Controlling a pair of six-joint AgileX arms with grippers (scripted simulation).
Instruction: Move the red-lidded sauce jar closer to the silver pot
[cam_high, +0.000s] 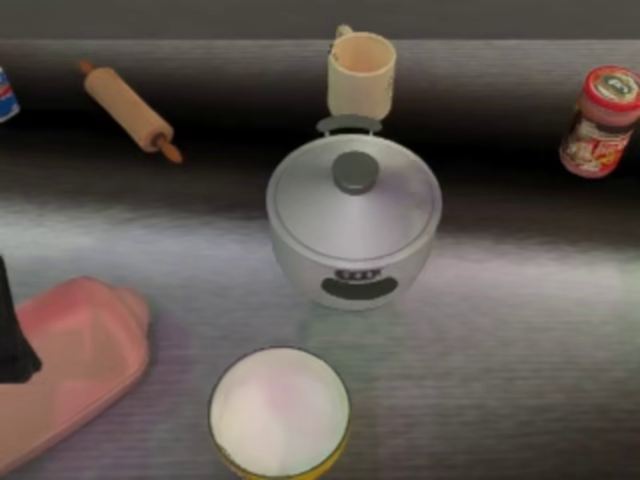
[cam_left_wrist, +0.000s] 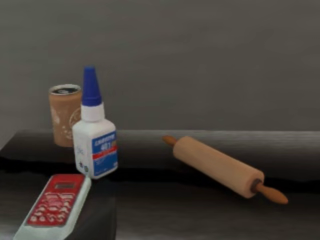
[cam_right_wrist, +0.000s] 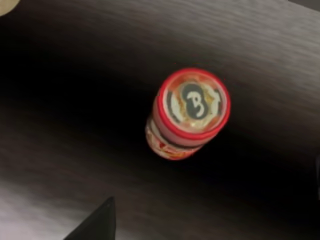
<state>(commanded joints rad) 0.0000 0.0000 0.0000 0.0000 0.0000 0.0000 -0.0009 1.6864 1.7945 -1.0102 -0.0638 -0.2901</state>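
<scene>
Red-lidded sauce jar (cam_high: 601, 122) upright at the desk's (cam_high: 520, 330) far right edge, well apart from the silver pot (cam_high: 352, 220).

Our right wrist camera looks down on the jar's lid; only a dark tip of our right pincer (cam_right_wrist: 97, 225) shows, so we cannot tell its state. Bare desk lies between jar and pot. A cream mug (cam_high: 361, 72) stands just beyond the pot, a white bowl (cam_high: 279, 412) on the pot's near side. Our left arm (cam_high: 12, 330) sits at the left edge, its pincer unseen.

Bare table between sauce jar (cam_high: 600, 120) and silver pot (cam_high: 352, 222), nothing blocking
</scene>
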